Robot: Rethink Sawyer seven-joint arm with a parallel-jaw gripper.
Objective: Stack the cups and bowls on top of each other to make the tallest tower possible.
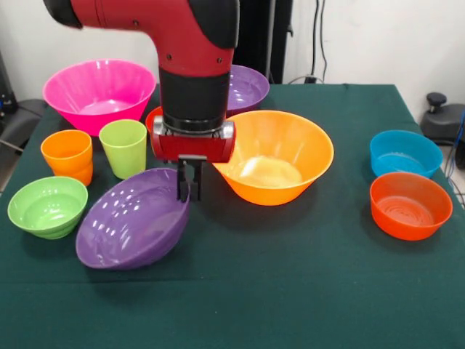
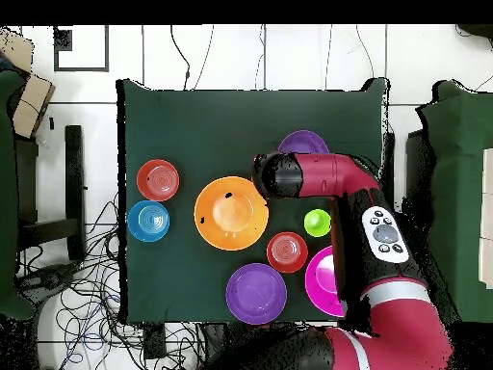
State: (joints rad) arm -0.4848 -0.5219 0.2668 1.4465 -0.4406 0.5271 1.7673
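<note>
My gripper (image 1: 189, 186) is shut on the right rim of a wide purple bowl (image 1: 134, 218), which tilts up on that side near the table's front left. In the overhead view the arm covers the gripper and only the bowl's edge (image 2: 303, 143) shows. The large yellow-orange bowl (image 1: 272, 156) stands upright just right of the gripper. The orange cup (image 1: 67, 155), the lime green cup (image 1: 123, 147) and a small lime green bowl (image 1: 47, 206) stand left of the tilted bowl. No tower is in view; every piece stands by itself.
The pink bowl (image 1: 98, 91) and a second purple bowl (image 1: 247, 87) sit at the back. A red-orange bowl (image 2: 287, 251) lies behind the gripper. A blue bowl (image 1: 405, 153) and another red-orange bowl (image 1: 409, 205) sit at the right. Green cloth (image 1: 290, 291) covers the table.
</note>
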